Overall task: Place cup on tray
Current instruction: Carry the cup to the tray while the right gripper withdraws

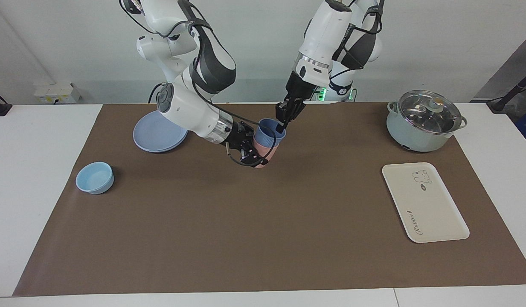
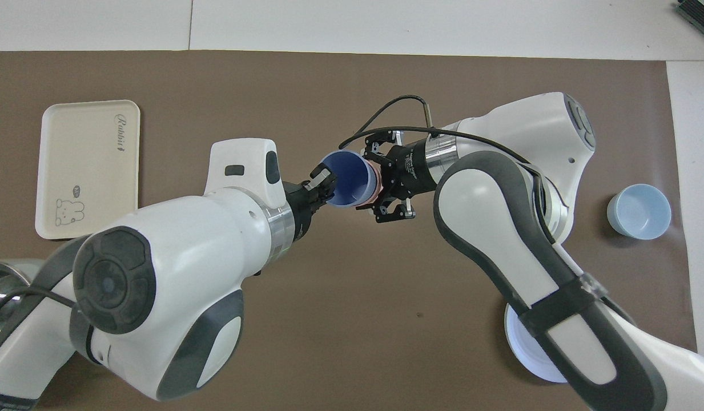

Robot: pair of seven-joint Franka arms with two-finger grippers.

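Note:
The periwinkle-blue cup (image 1: 268, 131) sits nested in a salmon-pink tumbler (image 1: 266, 151), both tilted and held above the middle of the brown mat. My right gripper (image 1: 255, 154) is shut on the pink tumbler. My left gripper (image 1: 283, 123) is shut on the blue cup's rim, one finger inside it. In the overhead view the cup (image 2: 345, 186) lies between the left gripper (image 2: 327, 182) and the right gripper (image 2: 381, 186). The cream tray (image 1: 425, 204) lies flat and bare at the left arm's end of the table, also in the overhead view (image 2: 89, 171).
A lidded pale-green pot (image 1: 425, 121) stands nearer to the robots than the tray. A round blue plate (image 1: 158, 134) and a low light-blue bowl (image 1: 95, 178) lie toward the right arm's end. The brown mat (image 1: 263, 230) covers the table.

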